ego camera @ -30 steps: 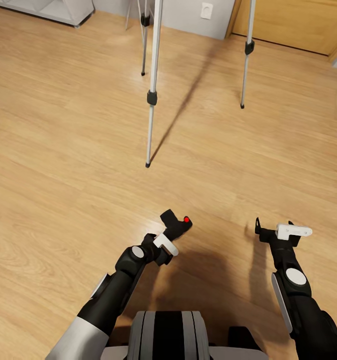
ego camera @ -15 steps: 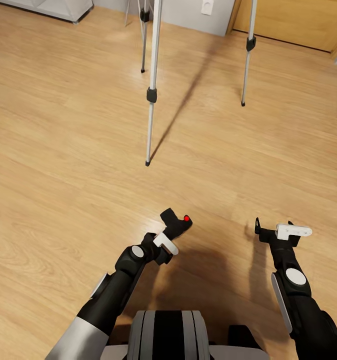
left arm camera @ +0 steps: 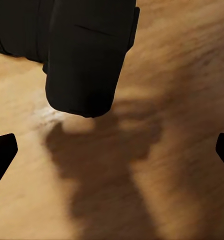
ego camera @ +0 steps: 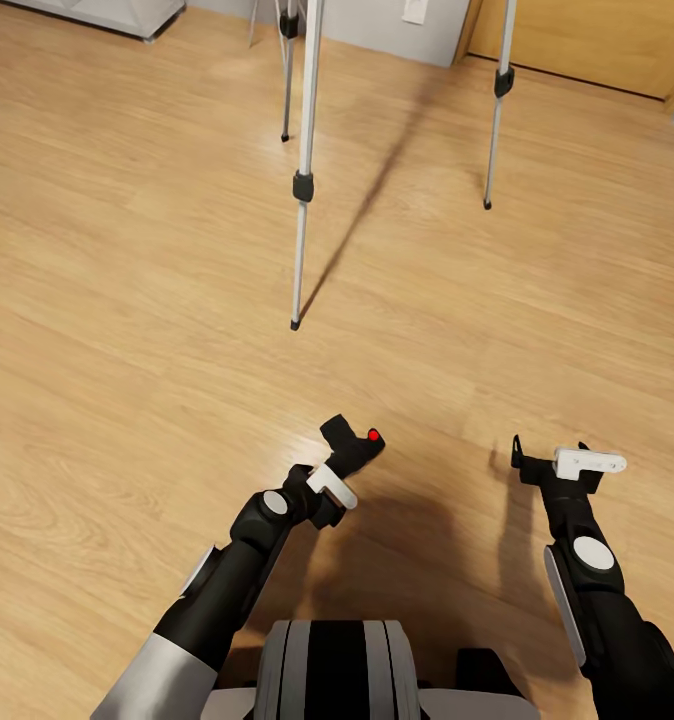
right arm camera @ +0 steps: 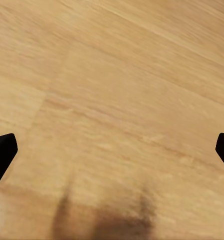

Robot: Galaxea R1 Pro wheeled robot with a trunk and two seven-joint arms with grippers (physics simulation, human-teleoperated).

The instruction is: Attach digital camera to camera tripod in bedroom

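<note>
The left tool [ego camera: 342,470] is open by the small black digital camera [ego camera: 355,448] while the silver-legged camera tripod [ego camera: 299,190] has come no nearer; the right tool [ego camera: 549,462] stands wide and empty.

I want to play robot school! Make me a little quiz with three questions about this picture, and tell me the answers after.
1. True or false: the digital camera is already sitting on top of the camera tripod.
2. Which gripper is nearer to the digital camera? A) the left gripper B) the right gripper
3. Fill in the missing word: the camera tripod's feet stand on the wooden ____.

Key:
1. False. It is at the left gripper, on the floor, short of the nearest tripod leg.
2. A. The right gripper is farther away from it.
3. floor
</note>
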